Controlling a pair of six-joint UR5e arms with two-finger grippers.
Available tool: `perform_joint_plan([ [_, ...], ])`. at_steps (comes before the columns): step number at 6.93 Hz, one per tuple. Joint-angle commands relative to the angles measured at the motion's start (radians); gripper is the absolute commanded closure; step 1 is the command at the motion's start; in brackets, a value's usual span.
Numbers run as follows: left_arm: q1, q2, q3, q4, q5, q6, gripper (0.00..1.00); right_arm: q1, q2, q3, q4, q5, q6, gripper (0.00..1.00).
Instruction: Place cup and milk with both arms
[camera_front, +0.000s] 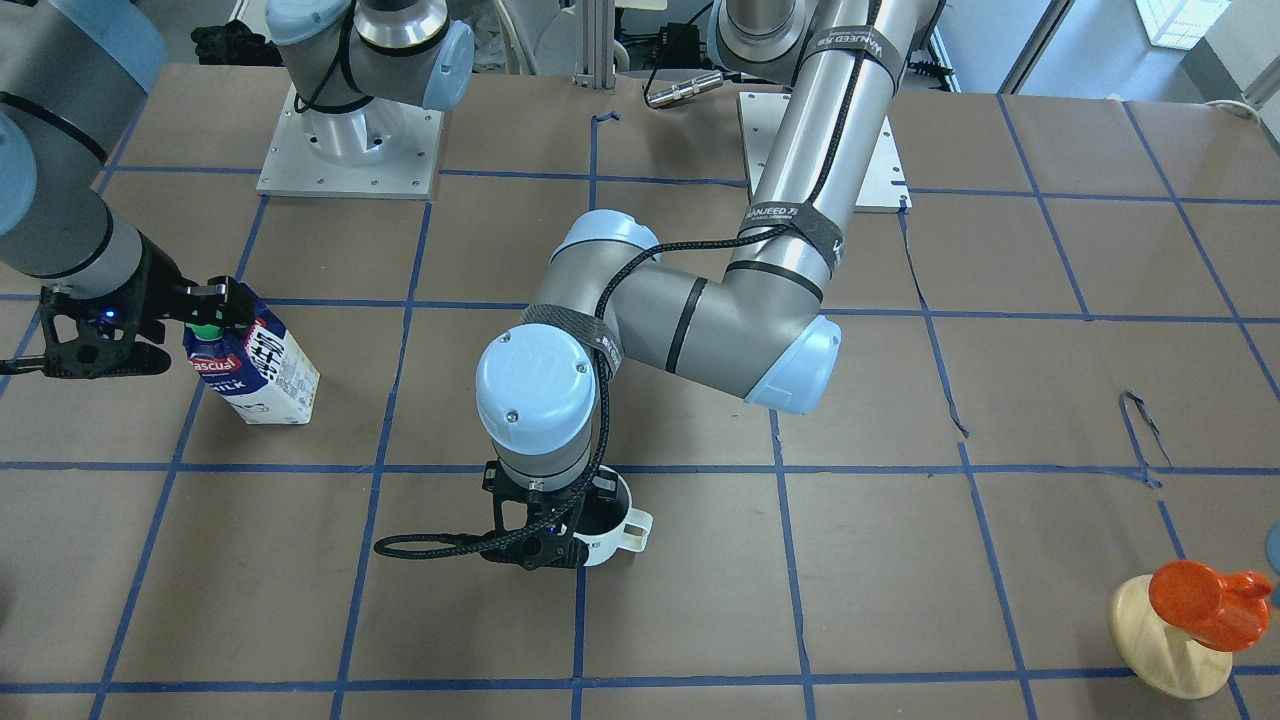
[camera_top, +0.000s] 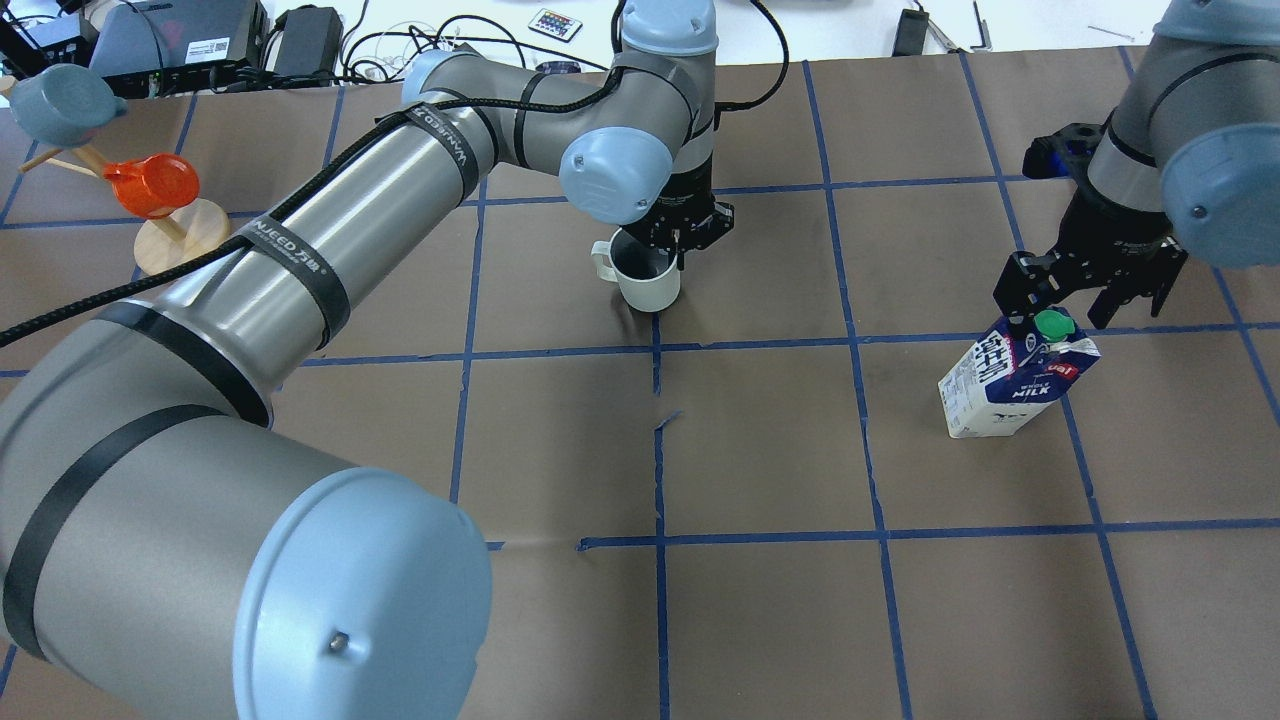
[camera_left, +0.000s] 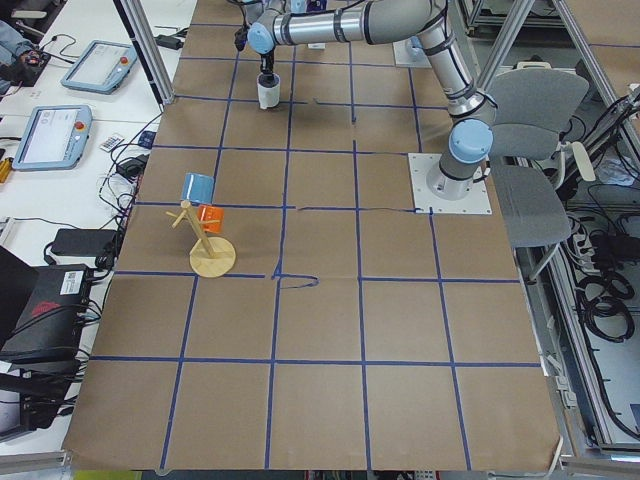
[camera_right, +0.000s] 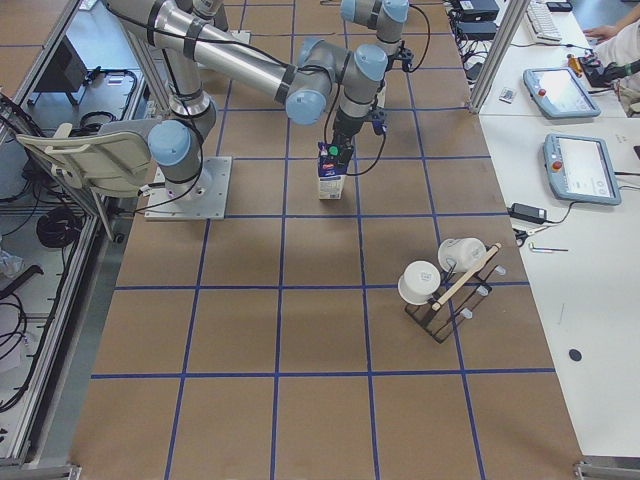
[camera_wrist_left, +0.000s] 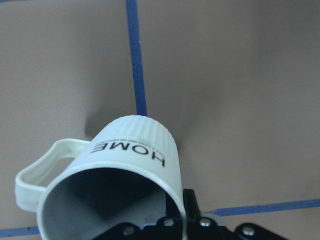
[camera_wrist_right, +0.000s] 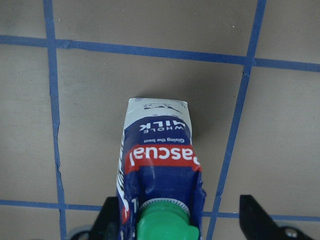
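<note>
The white cup (camera_top: 650, 283) with a dark inside stands on the brown table at a crossing of blue tape lines, its handle toward the robot's left. My left gripper (camera_top: 680, 248) comes down from above and is shut on the cup's rim wall. The left wrist view shows the cup (camera_wrist_left: 125, 165) with "HOME" on it and one black finger (camera_wrist_left: 190, 202) tight against the rim. The milk (camera_top: 1010, 385) stands upright at the robot's right. My right gripper (camera_top: 1060, 305) is open just over its green cap (camera_wrist_right: 165, 222), and its fingers (camera_wrist_right: 255, 217) straddle the gabled top with a gap on one side.
A wooden mug tree (camera_top: 180, 230) with an orange cup and a blue cup stands at the table's far left. A second rack (camera_right: 445, 290) with white cups shows in the exterior right view. Both arm base plates (camera_front: 350, 150) sit at the robot's edge.
</note>
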Motion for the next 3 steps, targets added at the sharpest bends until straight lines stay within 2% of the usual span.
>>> perform_joint_plan([
  [1, 0.001, 0.010, 0.003, 0.000, 0.000, 0.008, 0.00, 0.000, 0.001, -0.002, -0.001, 0.003, 0.000, 0.22],
  [2, 0.004, 0.032, 0.005, -0.002, -0.005, 0.011, 0.00, 0.000, 0.001, -0.003, 0.000, 0.003, 0.000, 0.48],
  [3, 0.016, 0.067, 0.009, -0.020, -0.014, 0.014, 0.00, 0.003, 0.001, -0.006, -0.001, 0.020, 0.000, 0.56],
])
